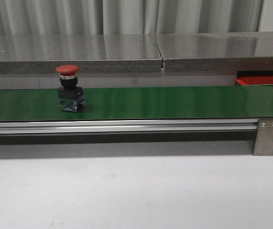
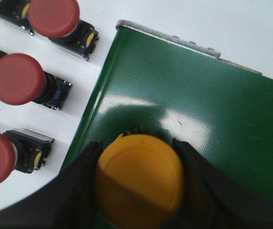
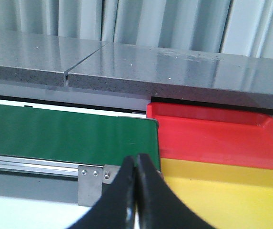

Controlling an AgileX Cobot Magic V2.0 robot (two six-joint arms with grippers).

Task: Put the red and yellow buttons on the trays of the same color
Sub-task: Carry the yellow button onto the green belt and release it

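In the left wrist view, the left gripper pinches a round yellow-capped button at lower centre, over the long green belt. In the right wrist view, the right gripper is pressed together, empty; the bright red flat tray and yellow tray lie lower right, nearer it. A red-capped, dark-bodied button stands upright on the belt, left in the front view.

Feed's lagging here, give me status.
Left gripper shut on yellow button over green belt. Right gripper shut, empty. Red button on belt. Nothing blocking.
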